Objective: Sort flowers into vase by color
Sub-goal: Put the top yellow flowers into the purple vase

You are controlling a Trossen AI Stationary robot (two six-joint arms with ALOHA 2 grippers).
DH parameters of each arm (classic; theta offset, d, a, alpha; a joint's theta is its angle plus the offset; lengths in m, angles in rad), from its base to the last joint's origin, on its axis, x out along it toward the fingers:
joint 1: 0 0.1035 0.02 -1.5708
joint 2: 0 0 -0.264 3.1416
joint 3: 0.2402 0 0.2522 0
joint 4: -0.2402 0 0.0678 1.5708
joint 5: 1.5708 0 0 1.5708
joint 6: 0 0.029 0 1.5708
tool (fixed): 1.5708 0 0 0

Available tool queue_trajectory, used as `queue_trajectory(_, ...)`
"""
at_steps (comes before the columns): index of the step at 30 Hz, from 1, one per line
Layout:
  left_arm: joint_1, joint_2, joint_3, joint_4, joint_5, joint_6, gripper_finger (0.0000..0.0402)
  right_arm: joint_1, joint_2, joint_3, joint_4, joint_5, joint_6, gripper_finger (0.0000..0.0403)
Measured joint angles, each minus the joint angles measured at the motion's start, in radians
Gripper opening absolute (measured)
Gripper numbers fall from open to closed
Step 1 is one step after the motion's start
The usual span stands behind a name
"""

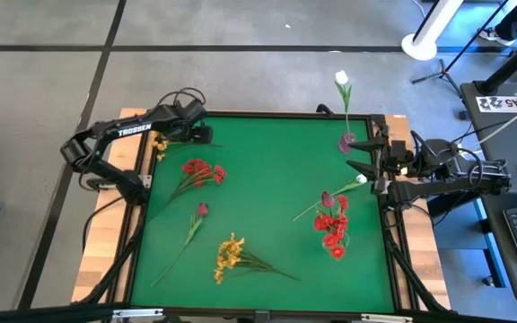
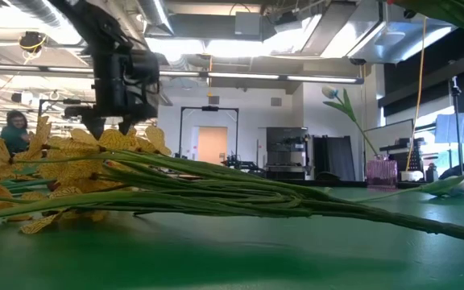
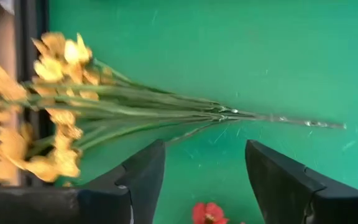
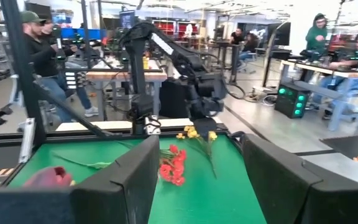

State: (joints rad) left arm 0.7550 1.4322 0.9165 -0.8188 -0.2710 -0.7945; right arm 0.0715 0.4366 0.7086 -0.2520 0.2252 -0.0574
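A yellow spray [image 3: 92, 106] lies on the green table at its far left corner, its blossoms [image 1: 158, 142] over the edge. My left gripper [image 3: 204, 180] hangs open just above its stems and touches nothing. It shows in the high view [image 1: 194, 135] and the low view [image 2: 111, 125]. On the table lie a red cluster [image 1: 200, 172], a dark pink bud [image 1: 202, 211] and a second yellow spray [image 1: 230, 256]. A pink vase [image 1: 348, 142] at the far right holds a white tulip [image 1: 341, 81]. My right gripper [image 4: 201, 180] waits open at the right edge [image 1: 359, 155].
Near the right edge are a bunch of red flowers [image 1: 333, 224], a dark pink bud [image 1: 328, 197] and a white tulip [image 1: 362, 179]. The middle of the green table [image 1: 276, 179] is bare. People stand at benches in the room beyond the table [image 4: 42, 56].
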Motion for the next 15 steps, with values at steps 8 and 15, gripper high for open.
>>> queue_trajectory(8,0.000,0.126,0.000,0.005,0.005,-0.166,0.0202,0.000,0.000,0.000,-0.012,-0.076,0.000,0.0227)
queue_trajectory(15,0.010,0.163,0.000,0.057,0.005,-0.190,0.0202,0.000,0.000,0.000,-0.012,-0.135,0.004,0.0227)
